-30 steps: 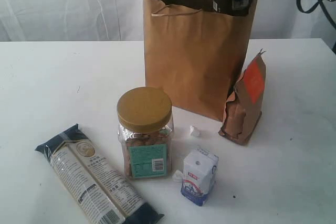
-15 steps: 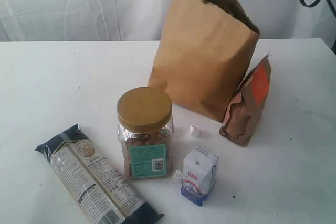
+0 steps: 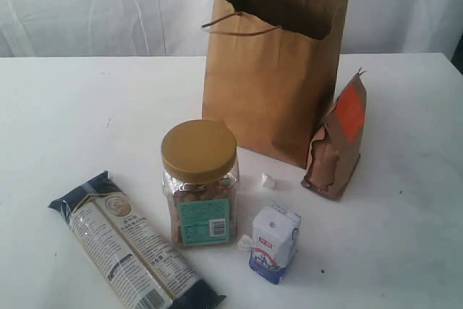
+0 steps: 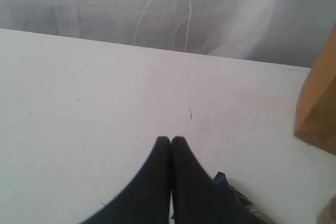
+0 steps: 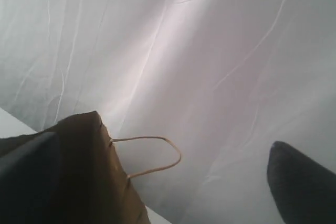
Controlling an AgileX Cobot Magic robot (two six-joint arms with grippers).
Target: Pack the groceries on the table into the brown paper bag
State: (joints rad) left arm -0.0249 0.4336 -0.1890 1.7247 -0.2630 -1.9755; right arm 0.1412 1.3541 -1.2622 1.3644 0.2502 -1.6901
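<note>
Brown paper, upright: the bag [image 3: 271, 70] stands on the table [image 3: 72, 106] with its mouth open, in my judgement so that goods can be lowered in from above. Its rim and one cord handle [image 5: 157, 153] lie just beyond the right gripper [image 5: 164, 141], whose fingers are wide apart with nothing between them. The left gripper [image 4: 170, 140] has its fingers pressed together, empty, over bare table. One end of the noodle pack [image 3: 134, 251] lies just beside it, and the bag's corner is farther ahead. The pack lies flat, probably because it is too long and thin to stand.

Count outside the bag:
- one jar [image 3: 199, 182]
- one carton [image 3: 275, 242]
- one noodle pack
- one pouch [image 3: 336, 142], upright just beside the bag
- two white crumbs [image 3: 268, 180] (not goods)

There is one bag, with two handles. Its inside is dark, so I cannot tell what it holds. Four groceries are not yet packed.
</note>
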